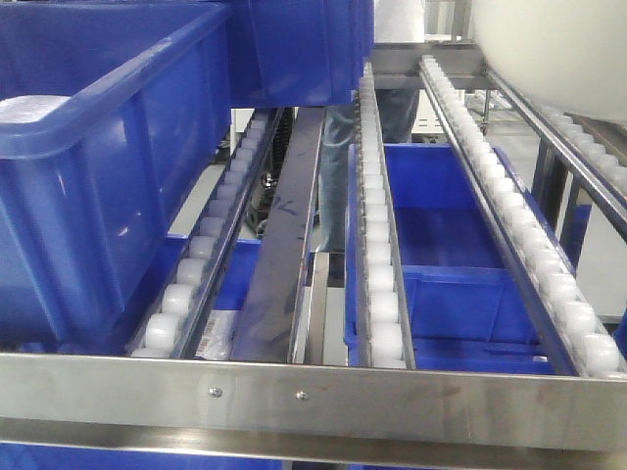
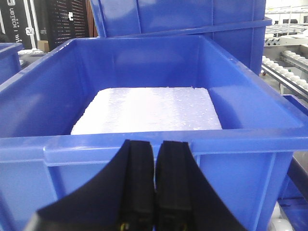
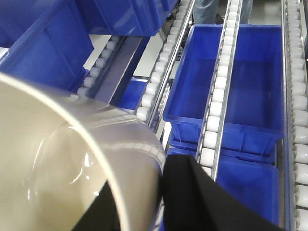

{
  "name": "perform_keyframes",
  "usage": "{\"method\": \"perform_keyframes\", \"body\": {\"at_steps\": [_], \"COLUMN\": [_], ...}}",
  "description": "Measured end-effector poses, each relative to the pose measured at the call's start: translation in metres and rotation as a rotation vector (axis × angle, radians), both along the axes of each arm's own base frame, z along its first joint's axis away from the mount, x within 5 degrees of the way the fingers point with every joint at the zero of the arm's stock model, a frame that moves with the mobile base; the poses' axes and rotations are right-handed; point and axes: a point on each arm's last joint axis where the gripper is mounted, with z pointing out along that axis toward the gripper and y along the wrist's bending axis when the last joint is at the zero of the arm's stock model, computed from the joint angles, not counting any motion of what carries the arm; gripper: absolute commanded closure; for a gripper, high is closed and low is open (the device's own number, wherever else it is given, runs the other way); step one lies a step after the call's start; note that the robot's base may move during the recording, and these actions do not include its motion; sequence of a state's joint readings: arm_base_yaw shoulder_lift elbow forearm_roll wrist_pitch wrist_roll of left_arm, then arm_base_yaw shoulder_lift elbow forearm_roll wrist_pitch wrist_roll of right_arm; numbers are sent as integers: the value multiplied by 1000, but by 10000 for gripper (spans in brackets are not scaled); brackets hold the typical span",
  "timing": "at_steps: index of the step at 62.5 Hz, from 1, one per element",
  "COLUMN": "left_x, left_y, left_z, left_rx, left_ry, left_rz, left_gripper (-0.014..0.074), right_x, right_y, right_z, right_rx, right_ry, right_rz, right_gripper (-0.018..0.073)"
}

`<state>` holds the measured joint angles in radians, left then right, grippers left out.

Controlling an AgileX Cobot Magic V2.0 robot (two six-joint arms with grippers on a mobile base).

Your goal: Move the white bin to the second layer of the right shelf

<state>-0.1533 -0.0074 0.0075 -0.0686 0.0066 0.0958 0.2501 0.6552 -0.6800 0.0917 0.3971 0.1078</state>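
While the white bin (image 3: 57, 163) is held up over the shelf rails, its thin wall is pinched between the black jaws of the right gripper (image 3: 144, 202), one jaw inside the mouth and one outside. In the right wrist view the bin is seen tipped, with its open mouth turned to the camera. In the front view only a rounded white part of the bin (image 1: 549, 49) is seen, at the top right, above the roller rails of the right shelf second layer (image 1: 382, 284). Whether the bin is touching those rails cannot be told. A steel front bar (image 1: 313, 392) with rivets is seen across the near edge of that layer. Below the rails, a low blue crate (image 3: 250, 82) is seen. The left gripper (image 2: 154, 183) is seen with its black jaws pressed together on nothing, just in front of a big blue crate (image 2: 144, 139). A white foam block (image 2: 149, 110) is lying inside that crate.
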Motion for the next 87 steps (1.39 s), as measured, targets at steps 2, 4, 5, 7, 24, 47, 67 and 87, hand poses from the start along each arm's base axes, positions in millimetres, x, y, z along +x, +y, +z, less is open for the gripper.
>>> {"method": "perform_keyframes", "body": {"at_steps": [2,4,5,7,24,47,67,87], "left_x": [0,0,0,0,0,0,0,0], "left_y": [0,0,0,0,0,0,0,0], "left_z": [0,0,0,0,0,0,0,0], "left_rx": [0,0,0,0,0,0,0,0], "left_ry": [0,0,0,0,0,0,0,0], "left_rz": [0,0,0,0,0,0,0,0], "left_gripper": [512,512,512,512,512,512,512,512], "right_x": [0,0,0,0,34,94,101,99], "right_y": [0,0,0,0,8,23,19,17], "right_z": [0,0,0,0,-10,-34,-49,-72], "right_rx": [0,0,0,1,-18,-68,-85,-89], "right_ry": [0,0,0,-4,73,266,352,369], "right_rz": [0,0,0,0,-5,-7,-28,-36], "right_gripper": [503,503,503,503,503,503,503,503]}}
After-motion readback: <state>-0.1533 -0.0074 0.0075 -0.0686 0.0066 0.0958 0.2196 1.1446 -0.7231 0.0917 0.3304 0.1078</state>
